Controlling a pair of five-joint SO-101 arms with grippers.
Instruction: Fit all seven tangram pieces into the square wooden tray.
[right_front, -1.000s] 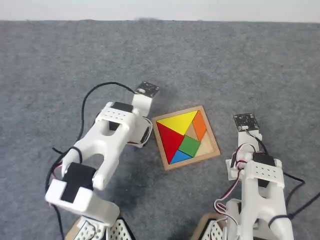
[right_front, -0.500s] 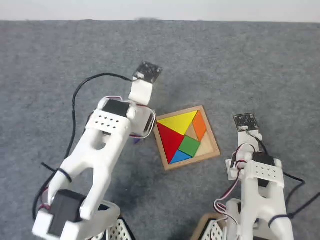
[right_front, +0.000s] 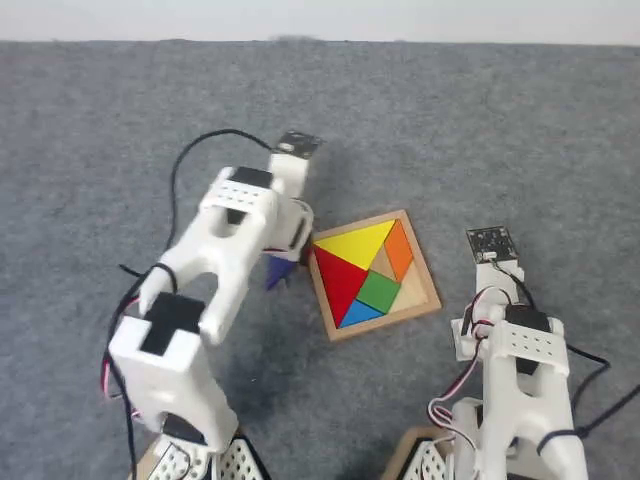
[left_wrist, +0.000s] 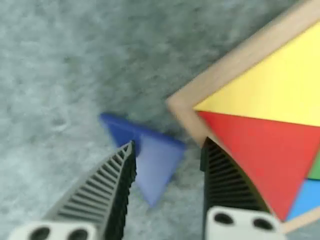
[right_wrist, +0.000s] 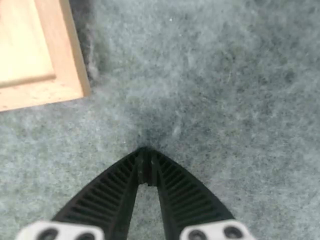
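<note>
The square wooden tray (right_front: 428, 270) lies mid-table holding yellow (right_front: 357, 244), red (right_front: 340, 280), orange (right_front: 400, 250), green (right_front: 380, 291) and light blue (right_front: 361, 313) pieces. A dark blue piece (right_front: 276, 270) lies on the carpet just left of the tray. In the left wrist view that blue piece (left_wrist: 150, 152) sits between the fingers of my open left gripper (left_wrist: 167, 155), beside the tray corner (left_wrist: 176, 105). My right gripper (right_wrist: 145, 167) is shut with nothing in it, low over the carpet off a tray corner (right_wrist: 70, 87). From above, the right arm (right_front: 515, 345) stands right of the tray.
Grey carpet (right_front: 480, 130) covers the whole table. The left arm (right_front: 215, 265) stretches over the area left of the tray, with black cables (right_front: 185, 180) looping beside it. Bare wood (right_front: 415, 295) shows in the tray's lower right part.
The left arm has swung toward the spot just left of the tray, uncovering the dark blue piece. The right arm and the tray's pieces have not moved.
</note>
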